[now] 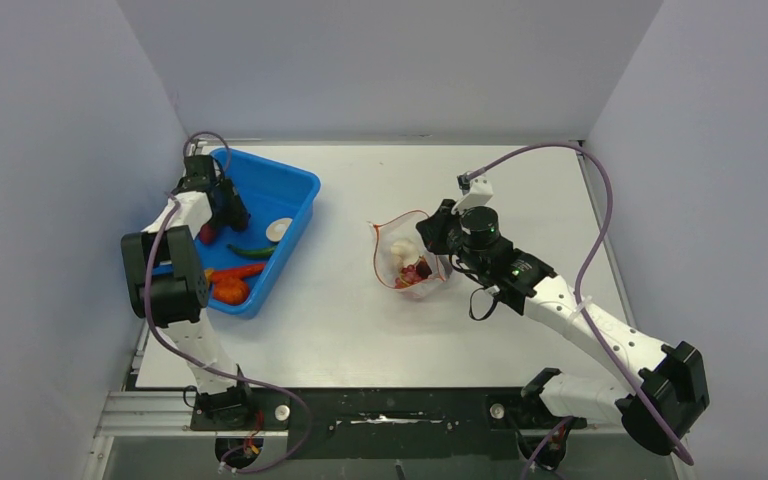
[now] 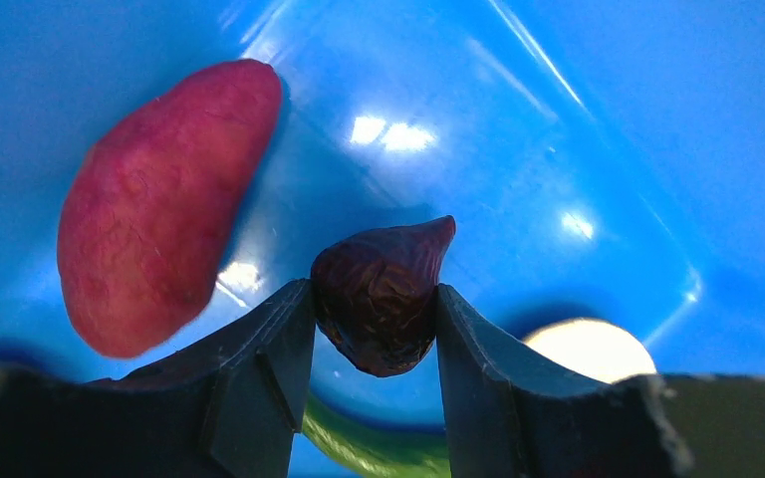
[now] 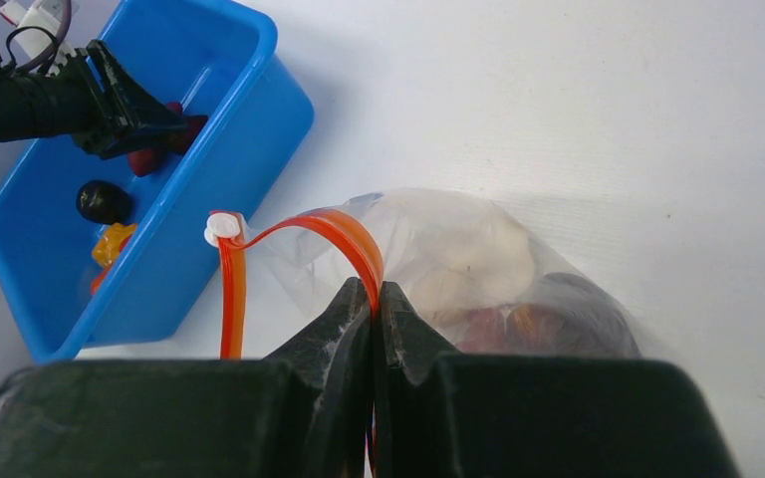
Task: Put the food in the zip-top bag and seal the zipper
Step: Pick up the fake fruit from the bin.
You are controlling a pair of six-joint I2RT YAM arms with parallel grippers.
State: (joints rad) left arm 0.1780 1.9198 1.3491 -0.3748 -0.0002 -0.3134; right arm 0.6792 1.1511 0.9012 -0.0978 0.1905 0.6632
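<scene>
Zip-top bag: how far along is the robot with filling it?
Done: a white piece and others sit in the zip-top bag, whose zipper the right gripper pinches, mouth unsealed. In hand: the left gripper clamps a dark piece in the blue bin. Left: red piece, green piece and orange pieces there, then sealing.

The clear zip-top bag (image 1: 415,285) is held upright by the right gripper, its mouth open upward, with white and reddish food inside. Its thin red zipper (image 3: 304,221) arches up, one side pinched in the right gripper's (image 3: 374,291) closed jaws. In the bin lie a red oblong piece (image 2: 149,199), a green piece (image 1: 250,251), orange pieces (image 1: 230,290) and a white disc (image 1: 280,229). A dark wrinkled piece (image 2: 383,299) is clamped between the left gripper's (image 2: 374,299) jaws.
</scene>
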